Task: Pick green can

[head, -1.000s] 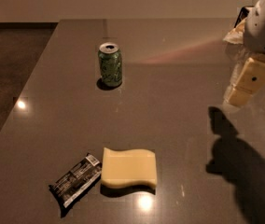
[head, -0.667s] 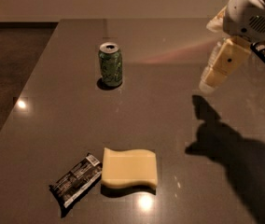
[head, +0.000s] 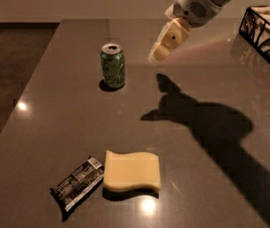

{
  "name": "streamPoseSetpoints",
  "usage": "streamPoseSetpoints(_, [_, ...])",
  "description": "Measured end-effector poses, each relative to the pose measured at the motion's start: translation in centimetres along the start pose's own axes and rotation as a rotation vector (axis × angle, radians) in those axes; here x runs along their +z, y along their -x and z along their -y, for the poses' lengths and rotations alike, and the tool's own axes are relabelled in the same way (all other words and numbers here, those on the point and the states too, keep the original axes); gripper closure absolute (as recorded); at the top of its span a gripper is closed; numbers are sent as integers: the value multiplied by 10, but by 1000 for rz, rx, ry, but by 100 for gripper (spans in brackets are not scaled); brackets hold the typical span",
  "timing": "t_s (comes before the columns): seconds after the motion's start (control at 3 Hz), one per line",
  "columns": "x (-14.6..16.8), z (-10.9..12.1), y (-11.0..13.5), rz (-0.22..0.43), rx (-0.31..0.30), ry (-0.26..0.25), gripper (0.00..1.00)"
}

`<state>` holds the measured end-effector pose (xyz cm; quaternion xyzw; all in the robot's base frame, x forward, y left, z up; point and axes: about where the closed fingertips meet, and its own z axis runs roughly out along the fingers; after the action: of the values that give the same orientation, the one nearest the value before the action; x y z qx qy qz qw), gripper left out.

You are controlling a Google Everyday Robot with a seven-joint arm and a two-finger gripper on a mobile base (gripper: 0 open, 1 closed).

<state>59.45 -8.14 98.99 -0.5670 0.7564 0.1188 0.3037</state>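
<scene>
The green can (head: 112, 65) stands upright on the grey table, left of centre toward the back, its silver top facing up. My gripper (head: 159, 51) comes in from the upper right, above the table and a short way to the right of the can, apart from it. Its pale fingers point down and to the left. It holds nothing that I can see.
A yellow sponge (head: 131, 170) and a dark flat snack wrapper (head: 77, 182) lie near the front of the table. A black wire basket (head: 264, 28) stands at the back right. The table's left edge (head: 34, 80) drops to the floor.
The arm and gripper have moved left across the table toward the can. Its shadow has moved left too. The can, sponge and wrapper have not moved.
</scene>
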Motion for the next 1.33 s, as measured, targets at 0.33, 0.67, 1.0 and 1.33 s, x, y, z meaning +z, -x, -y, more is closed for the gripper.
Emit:
streamPoseSetpoints(0.33, [53,5,22,5,18,36,0])
streamPoseSetpoints(0.67, [99,-2,38,-16,4,85,0])
streamPoseSetpoints(1.0, [134,-13,55,-28,-26,139,3])
streamPoseSetpoints(1.33, [144,-18,66,-26,-48,163,26])
